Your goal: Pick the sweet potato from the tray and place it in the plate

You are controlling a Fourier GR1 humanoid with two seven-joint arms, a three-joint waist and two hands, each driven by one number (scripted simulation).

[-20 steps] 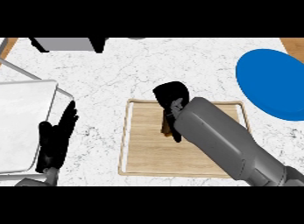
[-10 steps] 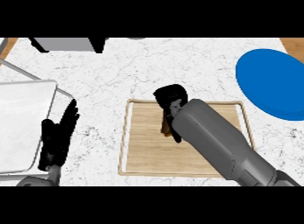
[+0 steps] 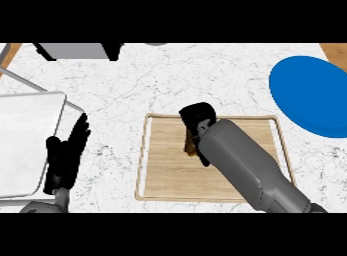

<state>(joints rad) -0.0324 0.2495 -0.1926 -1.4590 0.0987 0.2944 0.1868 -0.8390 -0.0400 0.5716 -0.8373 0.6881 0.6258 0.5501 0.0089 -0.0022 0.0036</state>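
Brown sweet potato (image 3: 189, 142) lies on the wooden tray (image 3: 165, 170), and my right hand (image 3: 197, 118) is curled down over it, hiding most of it. I see my left hand (image 3: 67, 152) resting open near the left edge. My blue plate (image 3: 312, 95) sits well apart, far right.

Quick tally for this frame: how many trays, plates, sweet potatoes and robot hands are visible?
Trays: 1, the wooden tray
Plates: 1, the blue plate
Sweet potatoes: 1, the sweet potato, mostly hidden under the right hand
Hands: 2, that one and the left hand, open at the view's left
Total: 5
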